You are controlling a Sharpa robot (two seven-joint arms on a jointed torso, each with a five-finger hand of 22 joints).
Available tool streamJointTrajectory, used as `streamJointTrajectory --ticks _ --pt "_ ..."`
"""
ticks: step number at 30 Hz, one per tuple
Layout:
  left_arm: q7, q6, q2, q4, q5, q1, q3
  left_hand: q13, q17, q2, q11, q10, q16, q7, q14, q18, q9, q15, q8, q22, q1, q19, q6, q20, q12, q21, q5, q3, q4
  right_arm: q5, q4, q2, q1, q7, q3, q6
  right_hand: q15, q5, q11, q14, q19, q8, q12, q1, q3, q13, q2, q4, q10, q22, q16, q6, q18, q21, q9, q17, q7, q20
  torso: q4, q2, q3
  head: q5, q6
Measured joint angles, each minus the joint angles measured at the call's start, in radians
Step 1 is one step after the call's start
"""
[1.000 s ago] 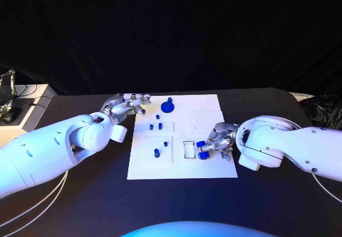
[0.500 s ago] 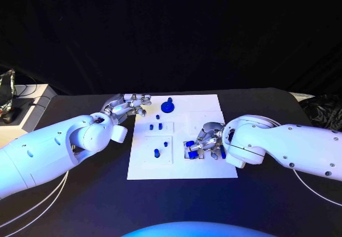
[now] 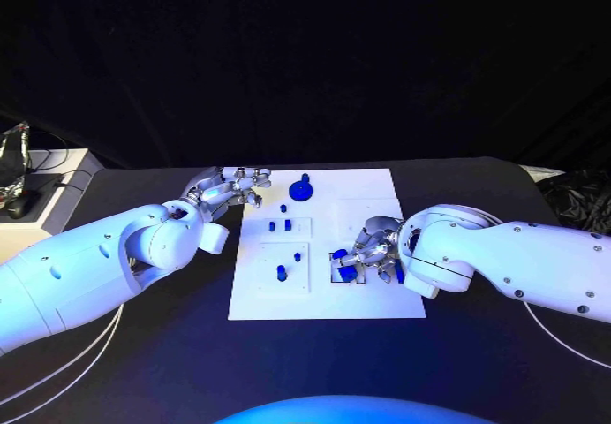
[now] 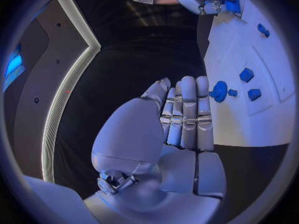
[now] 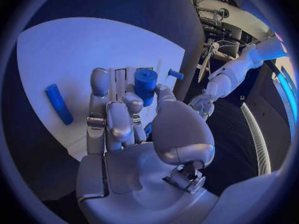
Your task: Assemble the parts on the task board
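Several parts: small blue pieces [image 3: 282,272] lie or stand across the white board [image 3: 369,190], from 9 to 12 o'clock.
Right hand [image 3: 363,258]: clamped on a blue cylinder [image 5: 145,83], over the board near 4 o'clock.
Left hand [image 3: 230,188]: fingers together, empty, beside the board's 11 o'clock corner.
Progress: seemingly midway; cylinder not yet seated.

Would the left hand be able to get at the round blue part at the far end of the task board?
Probably yes: the left hand sits beside the round blue part, and nothing lies between them on the task board.
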Motion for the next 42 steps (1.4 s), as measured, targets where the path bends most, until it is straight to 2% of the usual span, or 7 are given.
streamJointTrajectory --ticks 9,12,14,19,24,36,42 --pt "0.000 0.001 -0.002 0.000 0.000 0.000 0.000 0.000 0.000 0.000 0.000 0.000 0.000 0.000 0.000 0.000 0.000 0.000 0.000 0.000 0.000 0.000 0.000 0.000 0.000 0.000 0.000 0.000 0.000 -0.010 0.004 -0.001 0.000 0.000 0.000 -0.003 0.000 -0.068 0.000 0.000 0.000 0.000 -0.004 -0.004 0.014 -0.006 -0.004 -0.014 0.000 0.000 0.000 0.000 0.000 0.000 -0.002 0.000 0.000 0.000 0.0003 0.001 0.0001 0.001 0.001" --pt "-0.001 0.001 -0.002 0.000 0.000 0.000 0.000 0.000 -0.001 0.000 0.000 0.000 0.000 0.000 0.000 0.000 0.000 0.000 0.000 0.000 0.000 0.000 0.000 0.000 0.000 0.000 0.000 0.000 0.000 -0.014 0.004 -0.001 -0.001 -0.001 0.000 -0.006 0.000 -0.195 0.004 0.000 0.000 0.000 -0.008 -0.027 0.035 -0.010 -0.019 -0.031 -0.004 0.000 0.000 0.001 0.000 -0.004 -0.002 0.001 0.007 0.000 0.0003 0.001 0.0001 0.001 0.002" --pt "-0.001 0.001 -0.002 0.001 0.000 0.000 0.000 0.000 -0.001 0.000 0.000 0.000 0.000 0.000 0.000 0.000 0.000 0.000 0.000 0.000 0.000 0.000 0.000 0.000 0.000 -0.003 0.000 0.000 0.000 -0.018 0.004 -0.001 -0.002 -0.001 -0.001 -0.009 0.000 -0.293 0.004 0.000 0.002 0.001 -0.012 -0.046 0.052 -0.014 -0.039 0.004 -0.004 -0.001 0.000 0.001 0.000 -0.004 -0.004 0.002 0.007 -0.002 0.0003 0.001 0.0001 0.000 0.003" --pt "-0.001 0.001 -0.003 0.001 0.000 0.000 0.000 0.000 -0.002 0.000 0.000 0.000 0.000 0.000 0.000 0.000 0.000 0.000 0.000 0.000 0.000 0.004 0.000 0.004 0.004 -0.008 0.000 0.004 0.004 -0.025 0.006 -0.002 -0.003 -0.001 -0.002 -0.013 0.000 -0.461 0.007 0.000 0.002 -0.001 -0.019 -0.076 0.130 -0.025 -0.165 0.154 -0.007 -0.001 0.000 -0.003 0.000 -0.004 -0.014 0.006 0.010 -0.002 0.0006 0.001 -0.0003 0.000 0.003" --pt "-0.001 0.001 -0.004 0.001 0.000 0.000 0.000 0.000 -0.002 0.000 0.000 0.000 0.000 0.000 0.000 0.000 0.000 0.000 0.000 0.000 0.000 0.004 0.000 0.004 0.004 -0.008 0.000 0.004 0.004 -0.030 0.010 -0.005 -0.003 0.001 -0.002 -0.018 0.004 -0.518 0.007 0.003 0.002 -0.006 -0.019 -0.114 0.121 -0.027 -0.202 0.170 -0.007 -0.001 0.000 -0.003 0.000 -0.004 -0.019 0.009 0.010 -0.002 0.0009 0.001 -0.0006 -0.001 0.003" --pt "-0.002 0.001 -0.007 0.002 0.000 0.000 0.000 0.000 -0.002 0.000 0.000 0.000 0.000 0.000 0.000 0.000 0.000 0.000 0.000 0.001 0.000 0.004 0.000 0.004 0.004 -0.008 0.000 0.004 0.004 -0.047 0.055 -0.045 -0.005 0.015 -0.002 -0.032 0.003 -0.451 0.007 0.003 0.001 -0.008 -0.019 -0.085 0.032 -0.029 -0.122 0.154 -0.007 0.000 0.000 -0.003 0.000 -0.004 -0.021 0.012 0.010 -0.001 0.0016 0.001 -0.0005 0.000 0.003" --pt "-0.003 0.001 -0.009 0.002 0.000 0.000 0.000 0.000 -0.002 0.000 0.000 0.000 0.000 0.000 0.000 0.000 0.000 0.000 0.000 0.001 0.000 0.004 0.000 0.004 0.004 -0.008 0.000 0.004 0.004 -0.053 0.083 -0.082 -0.006 0.044 -0.002 -0.047 0.003 -0.412 0.007 0.003 0.001 0.010 -0.011 0.008 0.023 -0.025 -0.027 0.010 -0.007 0.006 0.000 -0.003 0.000 0.008 -0.012 0.016 0.010 -0.001 0.0019 0.001 -0.0006 0.002 0.002"
